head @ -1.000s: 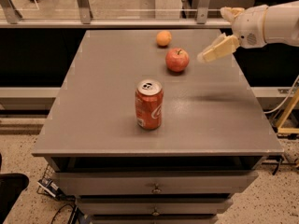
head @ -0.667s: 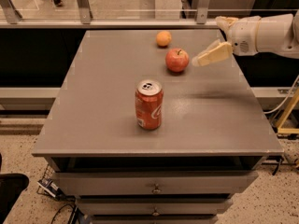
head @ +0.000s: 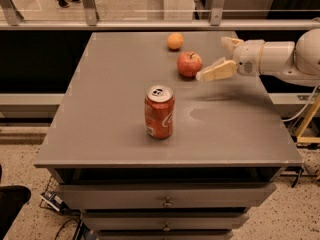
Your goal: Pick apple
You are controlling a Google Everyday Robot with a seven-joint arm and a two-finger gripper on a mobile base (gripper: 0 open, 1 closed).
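Observation:
The apple (head: 189, 64) is red with yellowish patches and a short stem, and stands on the far right part of the grey table (head: 110, 99). My gripper (head: 212, 58) reaches in from the right on a white arm (head: 280, 58), just right of the apple and at its height. It is open and empty. The near fingertip (head: 202, 75) is right by the apple's right side. The other finger (head: 229, 42) is farther back.
A small orange fruit (head: 175, 41) lies just behind the apple near the far edge. A red soda can (head: 159, 111) stands upright in the table's middle. A metal railing (head: 150, 24) runs behind the table. Drawers (head: 165, 201) are below the front edge.
My gripper and arm have moved left toward the apple, and the near finger now reaches its right side. The apple, orange and can have not moved.

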